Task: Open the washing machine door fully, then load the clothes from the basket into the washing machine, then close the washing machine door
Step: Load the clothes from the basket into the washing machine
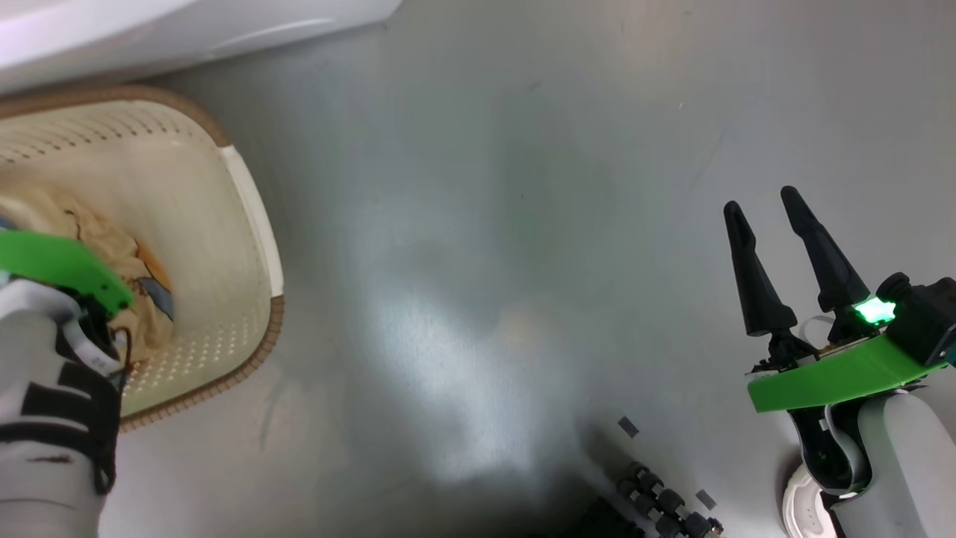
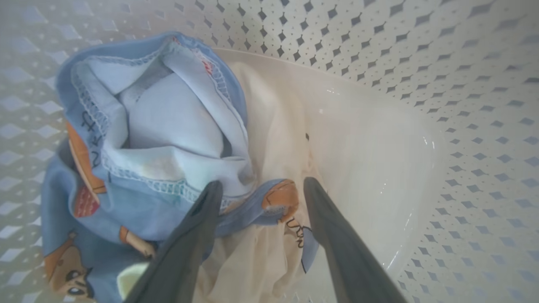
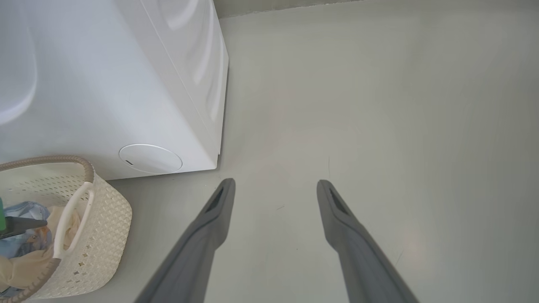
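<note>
The left gripper (image 2: 262,182), fingers spread wide, straddles a fold of the clothes (image 2: 168,139) at one end of the basket (image 2: 421,84) by the washing machine (image 3: 105,84), while the right gripper (image 3: 276,181) hangs parted and empty over the floor (image 3: 379,105)

At left, cream basket (image 1: 254,217) on grey floor (image 1: 485,224), crumpled cream and blue clothes (image 1: 112,246) inside, pale left forearm (image 1: 52,388) reaching into it. White washing machine (image 1: 187,30) edge along top left. At lower right, right gripper (image 1: 760,200) well apart from the basket, jaws spread.
</note>
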Motion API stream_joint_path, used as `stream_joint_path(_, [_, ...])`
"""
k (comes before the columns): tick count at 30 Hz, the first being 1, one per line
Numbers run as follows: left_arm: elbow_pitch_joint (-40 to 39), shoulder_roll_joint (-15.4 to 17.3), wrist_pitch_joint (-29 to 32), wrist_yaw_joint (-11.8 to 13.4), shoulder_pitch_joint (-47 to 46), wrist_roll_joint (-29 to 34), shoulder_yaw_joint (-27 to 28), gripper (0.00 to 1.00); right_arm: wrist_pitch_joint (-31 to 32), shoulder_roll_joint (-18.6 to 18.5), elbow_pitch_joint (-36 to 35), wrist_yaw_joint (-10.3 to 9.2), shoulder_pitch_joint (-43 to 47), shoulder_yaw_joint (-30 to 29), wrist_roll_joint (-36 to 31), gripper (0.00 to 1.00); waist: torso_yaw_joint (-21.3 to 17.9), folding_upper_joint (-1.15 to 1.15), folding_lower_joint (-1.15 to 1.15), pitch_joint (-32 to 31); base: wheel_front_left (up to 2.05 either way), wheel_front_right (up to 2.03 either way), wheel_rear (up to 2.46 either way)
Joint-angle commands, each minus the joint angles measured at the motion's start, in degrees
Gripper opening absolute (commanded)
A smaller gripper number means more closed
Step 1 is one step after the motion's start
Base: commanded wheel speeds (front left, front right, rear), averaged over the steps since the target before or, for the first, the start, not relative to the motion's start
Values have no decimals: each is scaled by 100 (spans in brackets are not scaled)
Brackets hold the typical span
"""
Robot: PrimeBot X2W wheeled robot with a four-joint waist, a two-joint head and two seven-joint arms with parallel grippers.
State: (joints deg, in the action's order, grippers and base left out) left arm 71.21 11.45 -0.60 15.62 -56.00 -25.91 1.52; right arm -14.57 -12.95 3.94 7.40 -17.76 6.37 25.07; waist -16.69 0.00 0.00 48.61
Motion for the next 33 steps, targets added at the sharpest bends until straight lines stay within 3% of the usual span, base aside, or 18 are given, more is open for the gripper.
stream_joint_path(1, [-8,235,-79,44,41,-63,111,100,-43,-120,-122,9,105,54,56,100,-23,0,0,155,0,0,0])
stream_joint_path(25, [169,337,-458,426,-376,-152,70,100,-43,-243,-286,9,151,-85,166,100,-57,0,0,657,0,0,0])
stream_joint_path(33, [198,370,-448,450,-552,-159,4,100,-43,-280,-323,9,214,-101,189,100,-97,0,0,805,0,0,0])
